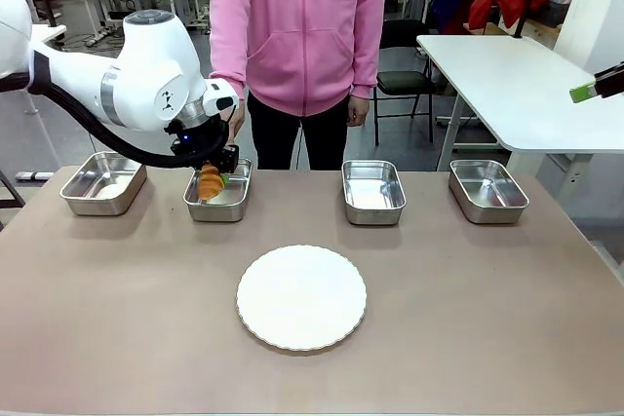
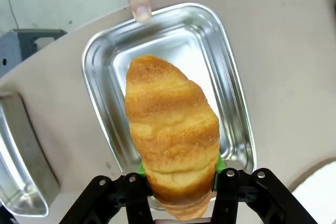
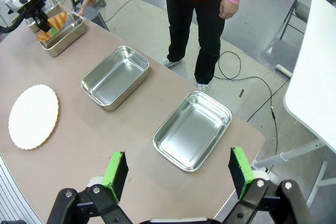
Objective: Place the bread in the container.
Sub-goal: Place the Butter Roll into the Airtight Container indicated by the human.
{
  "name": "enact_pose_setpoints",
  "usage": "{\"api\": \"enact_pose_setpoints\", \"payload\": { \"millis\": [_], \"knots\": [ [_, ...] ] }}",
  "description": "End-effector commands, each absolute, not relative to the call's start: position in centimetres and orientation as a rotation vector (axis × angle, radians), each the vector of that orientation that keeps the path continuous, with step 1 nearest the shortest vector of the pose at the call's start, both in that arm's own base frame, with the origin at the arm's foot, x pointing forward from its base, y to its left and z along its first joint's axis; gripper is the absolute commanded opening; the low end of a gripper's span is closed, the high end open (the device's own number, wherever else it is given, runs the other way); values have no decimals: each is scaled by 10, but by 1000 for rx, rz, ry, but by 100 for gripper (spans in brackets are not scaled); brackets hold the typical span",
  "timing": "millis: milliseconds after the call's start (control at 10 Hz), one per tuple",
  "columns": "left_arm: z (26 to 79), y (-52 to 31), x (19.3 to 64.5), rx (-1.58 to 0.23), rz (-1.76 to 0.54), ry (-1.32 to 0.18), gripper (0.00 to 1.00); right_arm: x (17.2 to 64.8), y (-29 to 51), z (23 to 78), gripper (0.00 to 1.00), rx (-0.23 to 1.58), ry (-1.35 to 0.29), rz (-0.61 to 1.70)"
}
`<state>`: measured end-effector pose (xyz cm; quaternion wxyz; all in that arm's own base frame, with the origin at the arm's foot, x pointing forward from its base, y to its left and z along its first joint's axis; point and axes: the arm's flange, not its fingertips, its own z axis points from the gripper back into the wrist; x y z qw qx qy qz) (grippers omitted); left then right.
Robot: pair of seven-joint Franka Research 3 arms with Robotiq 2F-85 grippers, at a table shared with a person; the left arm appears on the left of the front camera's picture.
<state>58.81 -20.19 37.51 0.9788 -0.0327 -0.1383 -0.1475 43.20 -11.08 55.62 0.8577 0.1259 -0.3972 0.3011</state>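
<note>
One ridged bread (image 2: 170, 140), steel container (image 2: 231, 93).

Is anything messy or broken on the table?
Nothing looks spilled or broken. The four pans sit in a tidy row. The left claw holds the bread over the container, where a person's finger touches the rim.

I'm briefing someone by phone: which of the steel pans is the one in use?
Along the table's far edge runs a row of four steel pans. Take the container second from the robot's left. It alone has the bread hanging over it in the left gripper, and a person's fingertip at its rim.
</note>
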Motion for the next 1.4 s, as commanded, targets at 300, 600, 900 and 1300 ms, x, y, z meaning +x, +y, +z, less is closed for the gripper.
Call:
{"api": "enact_pose_setpoints", "payload": {
  "millis": [300,600,900,1300],
  "knots": [
    [375,-203,604,-78,-298,-338,99,433,-110,557,100,282,-853,634],
    [374,-205,604,-78,-280,-328,100,433,-110,557,100,282,-853,634],
    [376,-210,603,-65,-286,-316,100,433,-110,557,100,282,-853,634],
    [374,-209,600,-80,-299,-316,100,433,-110,557,100,282,-853,634]
  ]
}}
